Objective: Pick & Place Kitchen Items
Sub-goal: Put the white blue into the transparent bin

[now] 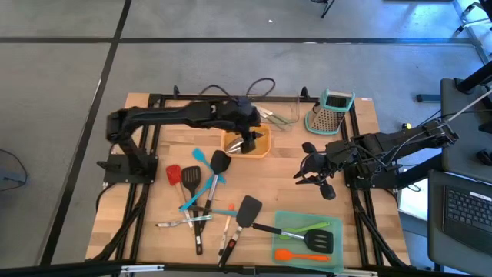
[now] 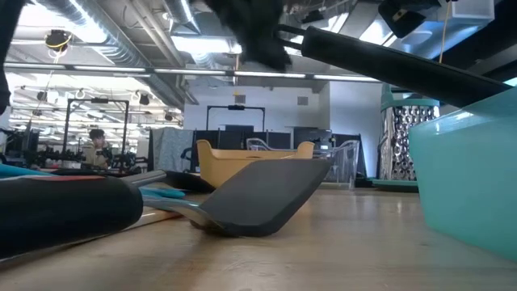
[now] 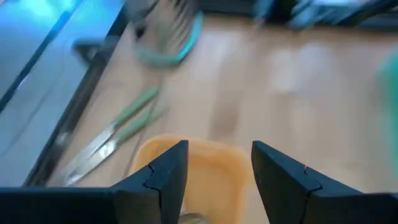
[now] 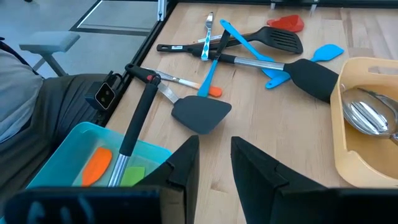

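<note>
The kitchen items lie in a loose pile (image 1: 201, 188) at the table's middle: a blue tool, a red tool, tongs and black spatulas. One black spatula (image 4: 202, 115) lies flat on the wood. A steel scoop (image 4: 368, 117) lies in the orange tray (image 1: 260, 148). My left gripper (image 3: 217, 152) hangs open above that tray, with nothing between its fingers. My right gripper (image 4: 214, 149) waits open at the table's right (image 1: 309, 175), above the wood. A slotted black spatula (image 1: 317, 242), an orange tool (image 4: 96, 165) and a green one (image 4: 134, 174) lie in the teal tray (image 1: 286, 223).
A steel box grater with a teal top (image 1: 332, 111) stands at the far right. Green-handled tools (image 3: 124, 124) lie in the clear tray (image 1: 280, 115) by the far edge. The slotted spatula's handle (image 4: 138, 118) sticks out over the teal tray's rim.
</note>
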